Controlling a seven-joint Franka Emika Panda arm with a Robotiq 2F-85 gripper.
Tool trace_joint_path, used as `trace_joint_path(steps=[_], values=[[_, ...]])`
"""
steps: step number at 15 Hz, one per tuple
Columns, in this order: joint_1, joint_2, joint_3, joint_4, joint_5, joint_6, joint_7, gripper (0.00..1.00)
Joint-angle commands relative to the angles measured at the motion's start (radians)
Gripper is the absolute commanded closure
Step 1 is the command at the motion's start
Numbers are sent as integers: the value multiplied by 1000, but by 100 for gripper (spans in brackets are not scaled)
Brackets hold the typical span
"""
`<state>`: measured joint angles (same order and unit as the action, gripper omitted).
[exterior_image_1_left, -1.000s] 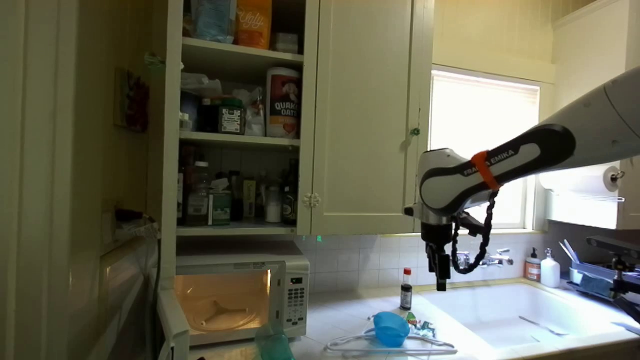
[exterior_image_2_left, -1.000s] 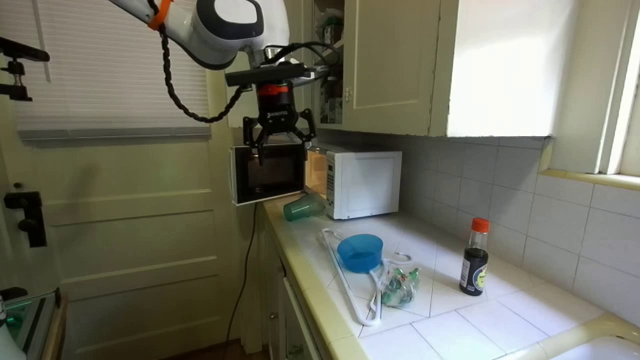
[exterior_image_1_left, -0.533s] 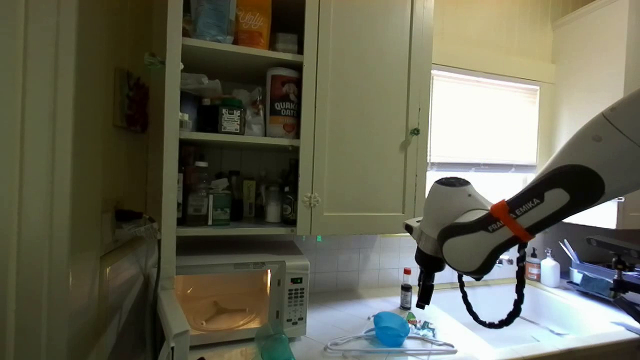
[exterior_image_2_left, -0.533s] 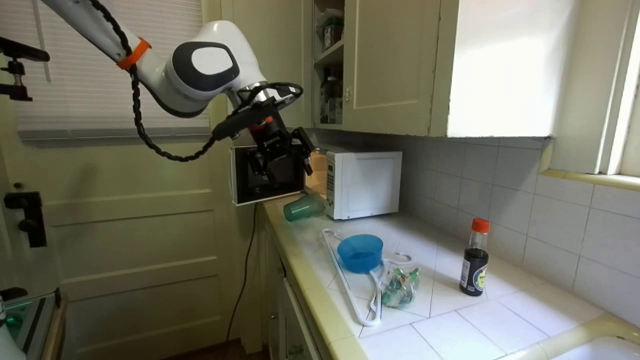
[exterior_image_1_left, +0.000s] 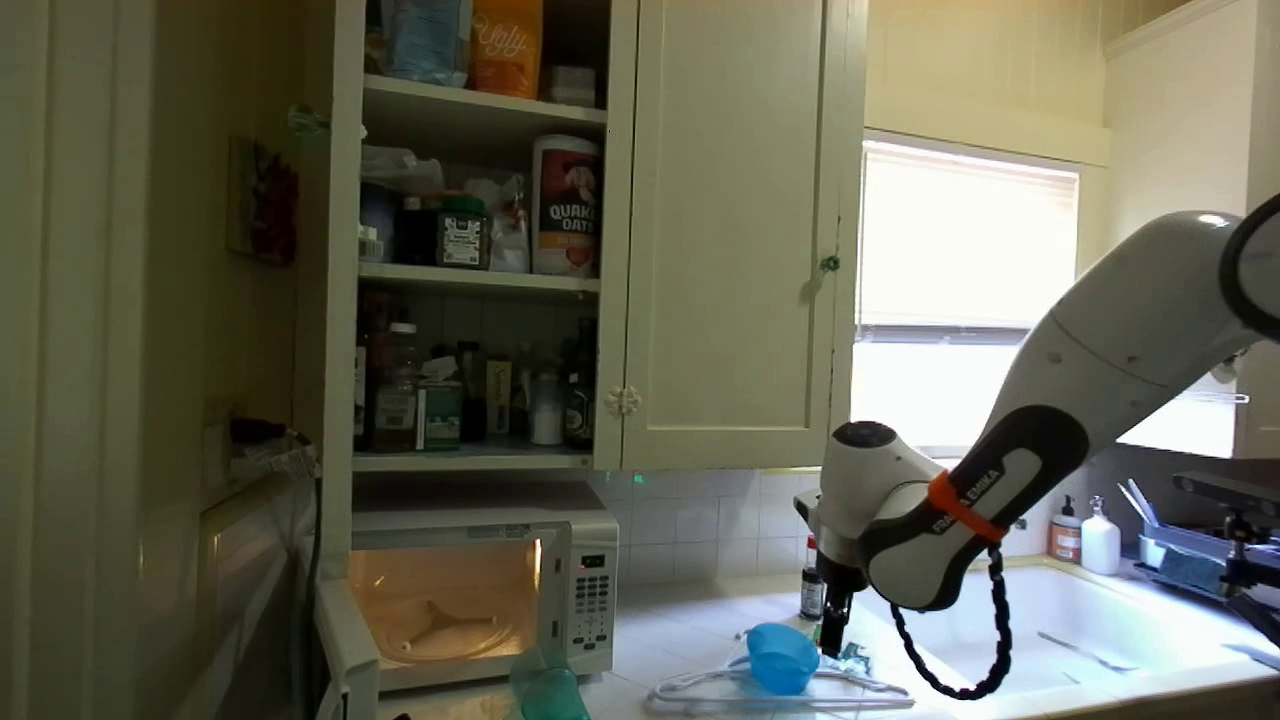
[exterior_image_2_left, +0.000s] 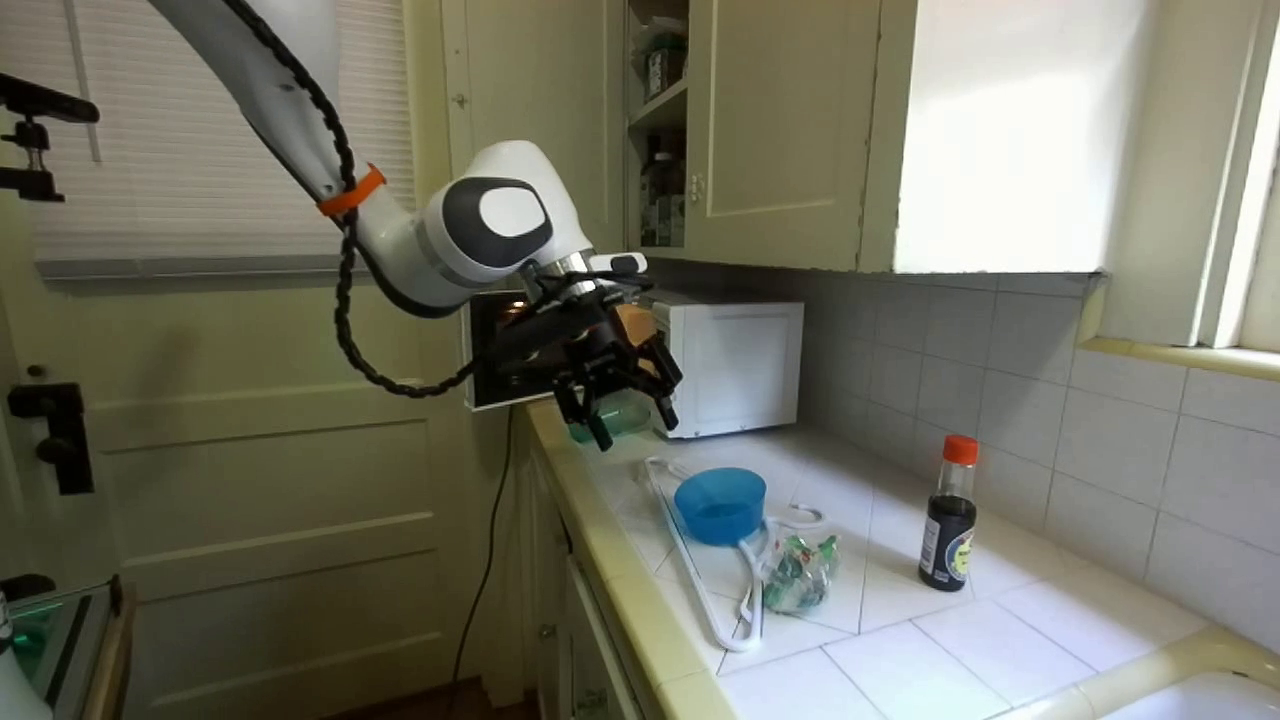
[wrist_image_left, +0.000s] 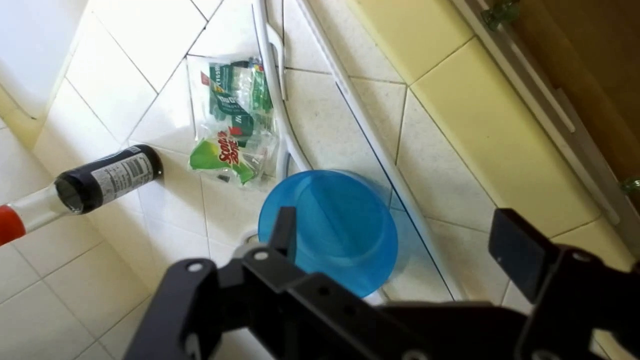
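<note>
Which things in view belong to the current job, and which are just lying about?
Likely part of it:
gripper, open
bowl, not held but apparently nearest the gripper

Seemingly just lying about:
hanger, partly hidden by the bowl
packet
bottle, upright
cup, on its side

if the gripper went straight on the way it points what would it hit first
Probably the blue bowl, partly framed by the open gripper in the wrist view; depth is unclear, so the white hanger could come first.
</note>
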<state>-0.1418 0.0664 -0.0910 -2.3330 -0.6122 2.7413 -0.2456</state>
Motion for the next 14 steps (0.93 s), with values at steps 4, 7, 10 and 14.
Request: trace_joint_path(steps=[4,7,10,14], values=[[37,179,-11,177,23,-97,-23,1],[48,245,-2,252,49,-148,-52,0],[56,279,-18,280,24,-147,-42,1],[51,340,-11,323,38,-148,-78,37]])
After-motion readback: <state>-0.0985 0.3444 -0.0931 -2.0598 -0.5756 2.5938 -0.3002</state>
